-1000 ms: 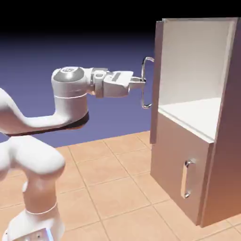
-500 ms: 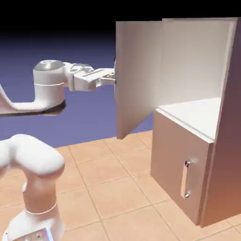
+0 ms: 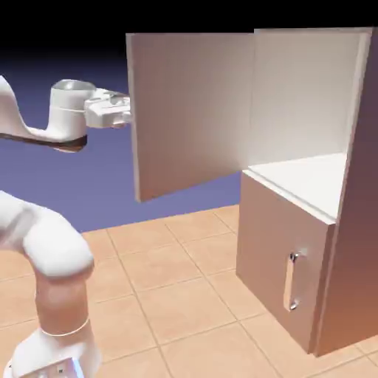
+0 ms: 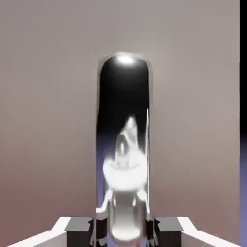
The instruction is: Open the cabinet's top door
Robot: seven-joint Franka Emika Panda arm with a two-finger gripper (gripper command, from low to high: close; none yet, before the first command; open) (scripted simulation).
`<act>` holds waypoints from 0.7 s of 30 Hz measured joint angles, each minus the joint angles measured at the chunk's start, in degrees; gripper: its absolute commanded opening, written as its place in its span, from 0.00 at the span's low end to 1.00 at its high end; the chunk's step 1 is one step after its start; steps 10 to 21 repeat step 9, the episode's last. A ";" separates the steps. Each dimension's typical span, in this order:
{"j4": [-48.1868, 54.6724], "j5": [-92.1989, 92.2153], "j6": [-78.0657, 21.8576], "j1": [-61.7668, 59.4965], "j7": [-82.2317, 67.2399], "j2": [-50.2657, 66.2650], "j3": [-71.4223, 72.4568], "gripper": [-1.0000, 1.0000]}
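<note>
At the exterior view's left the white arm [image 3: 44, 244] rises and reaches across to the gripper [image 3: 127, 112], which meets the outer face of the top door [image 3: 192, 111] near its free edge. In the hand view the fingers [image 4: 79, 226] are clamped on the shiny bar handle [image 4: 124, 144], which fills the gap between them. The door stands swung wide from the cabinet [image 3: 347, 244], baring the white inside [image 3: 310, 96]; the lower door [image 3: 280, 266] is shut. The pulling step looks nearly done; next, I judge, comes letting go and backing clear without nudging the door
</note>
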 measured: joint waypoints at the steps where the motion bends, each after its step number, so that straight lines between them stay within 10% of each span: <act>1: 2.08 0.81 -2.07 -1.86 0.65 1.73 2.04 0.00; 8: 15.32 4.25 -14.91 -15.82 5.11 12.12 16.59 0.00; 9: 16.46 4.46 -15.98 -17.27 5.51 12.94 18.07 1.00; 21: 16.46 4.46 -15.98 -17.27 5.51 12.94 18.07 1.00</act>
